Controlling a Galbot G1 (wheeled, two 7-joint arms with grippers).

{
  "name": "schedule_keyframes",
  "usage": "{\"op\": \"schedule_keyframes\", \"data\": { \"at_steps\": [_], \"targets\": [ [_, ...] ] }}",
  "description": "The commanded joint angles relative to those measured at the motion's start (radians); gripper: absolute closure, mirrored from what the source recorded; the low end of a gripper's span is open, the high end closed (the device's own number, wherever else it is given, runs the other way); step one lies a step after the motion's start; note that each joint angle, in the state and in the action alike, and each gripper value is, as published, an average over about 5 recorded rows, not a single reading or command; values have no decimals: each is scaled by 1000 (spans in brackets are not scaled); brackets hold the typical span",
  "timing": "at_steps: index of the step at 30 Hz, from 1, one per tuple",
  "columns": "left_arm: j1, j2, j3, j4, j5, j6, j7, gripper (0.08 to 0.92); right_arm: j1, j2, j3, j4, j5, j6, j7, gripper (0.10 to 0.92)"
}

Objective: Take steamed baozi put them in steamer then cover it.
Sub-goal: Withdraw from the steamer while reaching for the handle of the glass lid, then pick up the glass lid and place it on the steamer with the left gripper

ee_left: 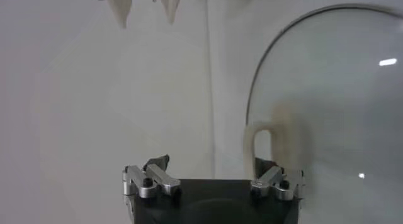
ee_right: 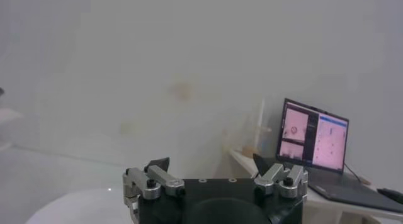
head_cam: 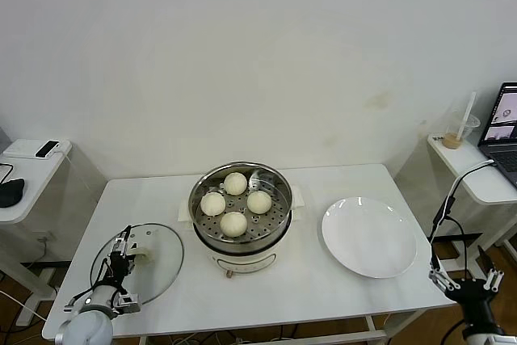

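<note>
A: Where are you standing now?

B: Four buns [head_cam: 234, 203] are sitting in the steamer [head_cam: 240, 199]. Your left pincer [head_cam: 128, 255] is straddling the handle of the lid [head_cam: 158, 268] on the counter [head_cam: 323, 280], not yet gripping.

A: Advice?

B: Centre on the handle before squeezing. Your right pincer [head_cam: 467, 282] is idling wide open, empty.

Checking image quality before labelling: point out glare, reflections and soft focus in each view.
Head view: even light, faint sheen on the flat white plate and shiny steel steamer basket. Left wrist view: bright glints on the clear glass lid, its cream handle blurred. Right wrist view: hazy, open laptop screen glowing.
</note>
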Motion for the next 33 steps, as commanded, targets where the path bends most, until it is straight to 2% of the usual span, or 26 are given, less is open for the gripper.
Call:
{"op": "schedule_keyframes", "data": {
  "at_steps": [1, 16, 19, 26, 33],
  "targets": [
    [-33, -1, 5, 34, -20, -6, -7, 372, 4, 2, -4, -2, 1, -2, 0, 203],
    [96, 26, -64, -135, -42, -10, -56, 803, 22, -6, -29, -16, -1, 10, -7, 203],
    [135, 39, -99, -202, -38, 2, -52, 861, 29, -14, -42, -25, 0, 10, -8, 203],
    [199, 67, -201, -379, -28, 84, 33, 870, 40, -29, -71, -26, -2, 7, -15, 203],
    [231, 86, -264, -503, -19, 168, 116, 870, 42, -35, -88, -26, -17, 16, -25, 203]
  ]
}}
